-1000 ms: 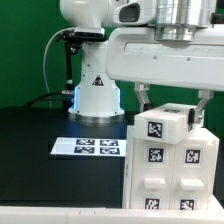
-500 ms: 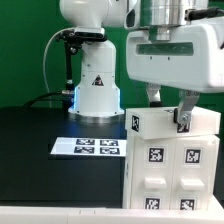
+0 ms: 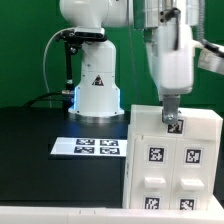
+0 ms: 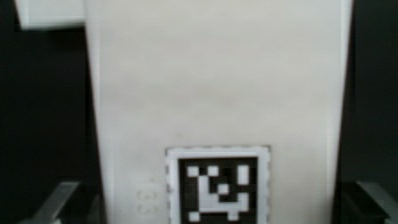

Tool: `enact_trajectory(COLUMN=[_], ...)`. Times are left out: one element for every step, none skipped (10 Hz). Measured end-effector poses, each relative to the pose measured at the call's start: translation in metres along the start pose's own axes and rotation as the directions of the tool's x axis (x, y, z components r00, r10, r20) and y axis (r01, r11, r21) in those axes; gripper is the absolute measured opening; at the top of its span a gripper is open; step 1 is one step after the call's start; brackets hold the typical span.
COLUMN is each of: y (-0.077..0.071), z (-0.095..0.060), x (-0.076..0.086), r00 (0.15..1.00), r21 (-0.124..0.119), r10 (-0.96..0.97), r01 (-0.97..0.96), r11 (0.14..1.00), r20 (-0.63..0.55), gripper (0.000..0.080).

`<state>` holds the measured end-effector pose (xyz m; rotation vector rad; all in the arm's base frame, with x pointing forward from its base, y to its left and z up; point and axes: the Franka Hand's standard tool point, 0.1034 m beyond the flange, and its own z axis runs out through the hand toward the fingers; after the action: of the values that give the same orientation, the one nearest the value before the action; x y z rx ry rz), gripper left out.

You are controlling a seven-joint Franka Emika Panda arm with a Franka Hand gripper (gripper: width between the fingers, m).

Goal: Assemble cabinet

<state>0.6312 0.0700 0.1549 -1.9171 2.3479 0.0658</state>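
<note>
- The cabinet (image 3: 172, 160) stands upright on the black table (image 3: 45, 130), toward the exterior view's right, with tag markers on its front faces.
- The marker board (image 3: 88, 147) lies flat on the table just beside the cabinet, on the exterior view's left.
- The gripper (image 3: 174, 112) hangs directly over the cabinet's top, fingers pointing down at a narrow white top part (image 4: 210, 110) that carries several tag markers.
- In the wrist view the two fingers (image 4: 57, 205) stand either side of this part with dark gaps showing, but the jaws have stopped on it; it is most likely gripped.
- Handling judgement: the part looks like stiff, smooth moulded plastic, probably light but slippery under the pads.
- Recommended hold: across the two long flat side faces, near mid-length, with the fingers square to the faces.
- Risk: an off-centre or shallow pinch may let the part tilt or slide out.
</note>
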Motion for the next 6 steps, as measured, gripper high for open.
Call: enact_trajectory(y=[0.0,0.0,0.0,0.002,0.004,0.004], z=[0.0,0.001,0.001,0.0,-0.006,-0.014], x=[0.0,0.0,0.0,0.0,-0.002,-0.007], r00=[1.0,1.0,1.0,0.996,0.977,0.938], r21=[0.0,-0.001,-0.001,-0.012,-0.035,-0.039], r10=[-0.003,-0.013,-0.016,-0.09,-0.211,-0.346], r01=[0.003,0.013,0.016,0.09,0.212,0.346], r11=[1.0,1.0,1.0,0.996,0.977,0.937], r20=[0.0,-0.001,-0.001,0.001,0.012,0.027], gripper=[0.057,0.057,0.0759,0.0759,0.0787,0.0797])
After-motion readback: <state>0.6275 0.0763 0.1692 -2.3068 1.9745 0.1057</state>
